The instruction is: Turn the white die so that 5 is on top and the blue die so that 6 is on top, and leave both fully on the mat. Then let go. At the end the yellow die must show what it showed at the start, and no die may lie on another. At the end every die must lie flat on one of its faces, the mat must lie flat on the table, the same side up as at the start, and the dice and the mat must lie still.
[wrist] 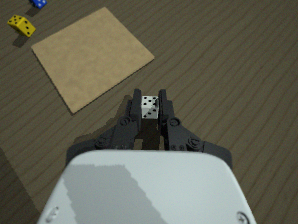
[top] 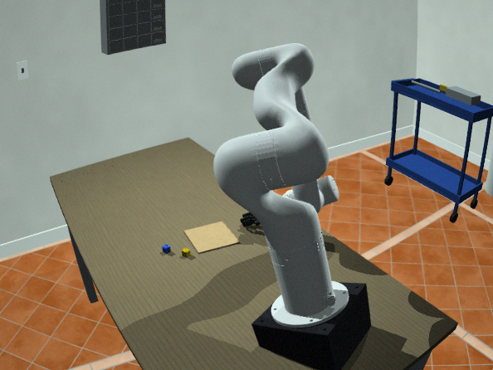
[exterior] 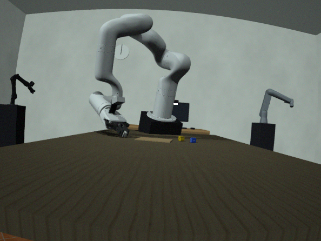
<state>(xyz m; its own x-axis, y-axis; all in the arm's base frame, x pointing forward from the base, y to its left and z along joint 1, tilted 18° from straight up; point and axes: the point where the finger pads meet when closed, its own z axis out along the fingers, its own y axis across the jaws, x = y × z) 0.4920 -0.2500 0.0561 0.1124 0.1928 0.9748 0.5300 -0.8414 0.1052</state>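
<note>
My gripper (wrist: 149, 98) is shut on the white die (wrist: 149, 108), held between the black fingers just off the table, beside the near corner of the tan mat (wrist: 93, 56). The die's visible face shows several black pips. In the top view the gripper (top: 250, 220) sits to the right of the mat (top: 211, 236), partly hidden by the arm. In the exterior view the gripper (exterior: 122, 131) is tilted, low over the table, left of the mat (exterior: 153, 139). The yellow die (top: 186, 251) and the blue die (top: 166, 248) lie on the table off the mat, on its far side from the gripper.
The robot base (top: 311, 323) stands on a black block at the table's near end. A blue cart (top: 440, 137) stands on the floor to the right, away from the table.
</note>
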